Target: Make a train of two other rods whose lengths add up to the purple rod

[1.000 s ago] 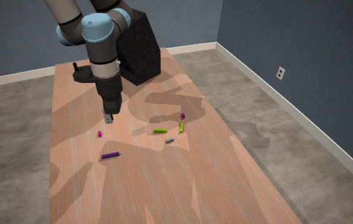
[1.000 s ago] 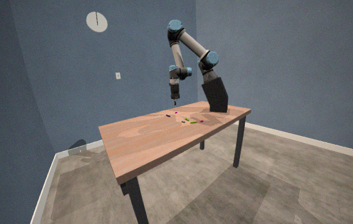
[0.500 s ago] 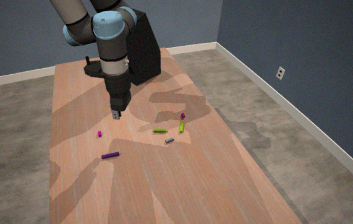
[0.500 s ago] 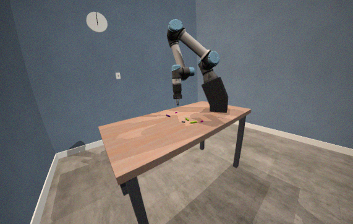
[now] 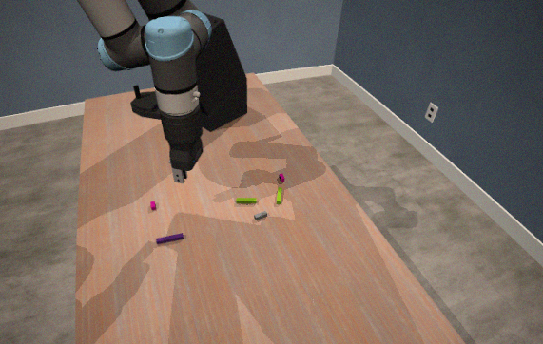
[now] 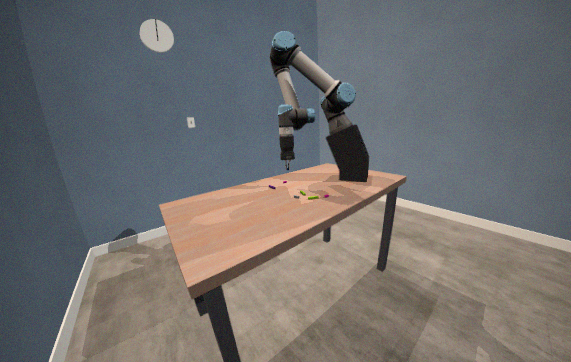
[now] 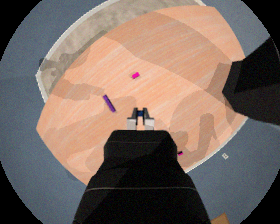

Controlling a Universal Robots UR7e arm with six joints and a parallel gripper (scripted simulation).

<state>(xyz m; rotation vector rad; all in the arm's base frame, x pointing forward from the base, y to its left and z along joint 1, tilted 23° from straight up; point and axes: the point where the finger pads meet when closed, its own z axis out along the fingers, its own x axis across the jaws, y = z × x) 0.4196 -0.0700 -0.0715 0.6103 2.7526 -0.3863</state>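
My gripper [image 5: 179,179] hangs well above the table's left half, fingers pointing down, and is shut on a small blue rod [image 7: 139,116] that shows dark between the fingertips in the wrist view. The purple rod [image 5: 169,238] lies flat on the table, nearer the camera than the gripper. A magenta rod [image 5: 153,205] lies below and left of the gripper. To the right lie two lime rods [image 5: 246,200] [image 5: 279,195], a grey rod [image 5: 261,216] and a second magenta rod [image 5: 281,178] just beyond the end of the right-hand lime rod.
The robot's dark base [image 5: 220,71] stands at the table's far end. The table's edges run along the left and right sides; the floor lies beyond.
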